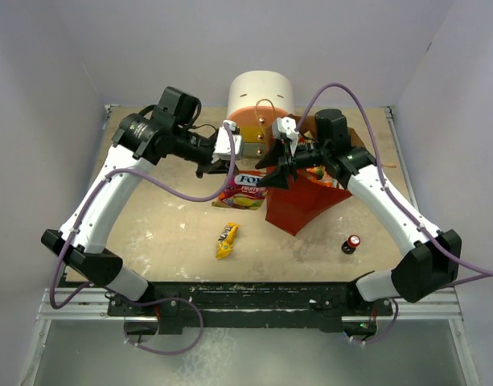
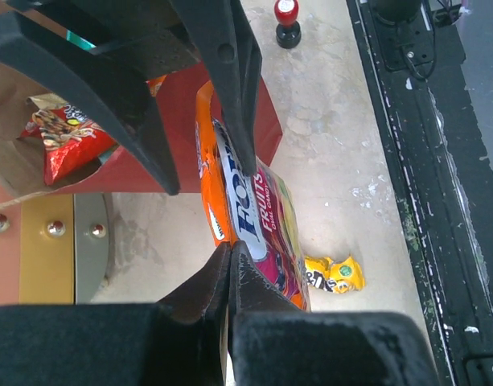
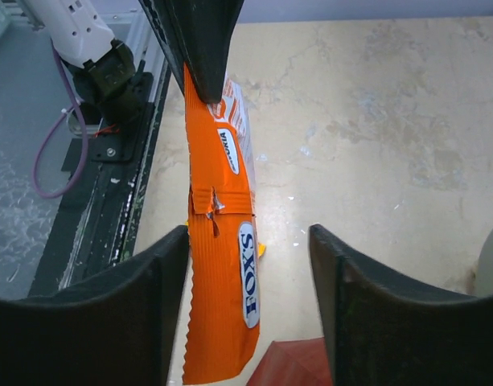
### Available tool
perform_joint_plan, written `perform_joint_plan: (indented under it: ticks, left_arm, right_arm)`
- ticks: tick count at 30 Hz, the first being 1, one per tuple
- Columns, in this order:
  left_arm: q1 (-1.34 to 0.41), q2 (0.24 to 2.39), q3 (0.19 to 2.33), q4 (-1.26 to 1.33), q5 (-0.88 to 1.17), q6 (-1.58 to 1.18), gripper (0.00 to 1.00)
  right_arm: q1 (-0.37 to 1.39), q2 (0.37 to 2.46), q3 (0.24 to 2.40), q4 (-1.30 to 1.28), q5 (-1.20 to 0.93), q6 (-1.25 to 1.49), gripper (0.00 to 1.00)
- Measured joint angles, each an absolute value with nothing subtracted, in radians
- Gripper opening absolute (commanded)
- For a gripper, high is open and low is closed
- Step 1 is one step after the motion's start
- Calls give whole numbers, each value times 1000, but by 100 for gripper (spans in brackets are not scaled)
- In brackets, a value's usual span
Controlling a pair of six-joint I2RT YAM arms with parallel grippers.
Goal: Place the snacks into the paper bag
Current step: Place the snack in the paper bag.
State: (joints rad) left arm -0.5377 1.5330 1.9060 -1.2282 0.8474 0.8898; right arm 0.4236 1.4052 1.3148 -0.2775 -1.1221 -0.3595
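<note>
Surface [image 1: 158,233]: pale and mottled, lying below both claws and carrying everything else.
Drawer unit [image 1: 260,92]: a round white-and-orange unit, beyond the two claws and between them.
Paper bag [image 1: 298,211]: red outside and brown inside, sitting right under the right claw and reaching to its near side. From the left wrist view its mouth opens just past the left claw's catch.
Fox's candy packet [image 1: 242,191]: orange and crinkly, hanging off the surface from the left claw. Its free end runs between the right claw's fingers, just beside the paper bag and outside it.
Left claw [image 1: 228,166]: pinched together on one edge of the Fox's candy packet.
Right claw [image 1: 277,175]: fingers apart, straddling the packet's other end. One finger is at the packet's edge, and the other stands clear of it.
Red snack packet [image 2: 65,141]: already inside the paper bag, beneath the right claw.
Yellow candy packet [image 1: 227,240]: flat on the surface, on the near side of the left claw and well below the hanging packet.
Red-capped bottle [image 1: 352,244]: small and upright, near the right claw's side of the paper bag.
</note>
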Motion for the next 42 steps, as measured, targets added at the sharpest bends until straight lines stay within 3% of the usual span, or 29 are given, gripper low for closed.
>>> perform_joint_plan:
  ticks: [5, 7, 10, 18, 20, 32, 35, 42]
  left_arm:
    - [-539, 1524, 1897, -1183, 833, 869, 0]
    - [-539, 1514, 1882, -1159, 830, 859, 0]
    - [-539, 1499, 1862, -1131, 818, 851, 0]
    - [-540, 1437, 1832, -1061, 751, 829, 62]
    - [-540, 1422, 1832, -1055, 729, 823, 72]
    - [-532, 1379, 1829, -941, 565, 712, 93]
    - [-530, 1379, 1811, -903, 528, 687, 100]
    - [-530, 1381, 1767, -871, 456, 649, 99]
  right_arm:
    - [424, 1407, 1299, -260, -1128, -341, 11]
    - [424, 1407, 1299, -249, -1135, -340, 0]
    - [424, 1407, 1299, -242, -1137, -327, 0]
    - [410, 1394, 1299, -242, -1139, -303, 0]
    - [389, 1376, 1301, -244, -1145, -287, 0]
    - [141, 1134, 1393, -295, -1101, -185, 0]
    - [116, 1087, 1426, -325, -973, -185, 0]
    - [97, 1060, 1432, -376, -560, -180, 0]
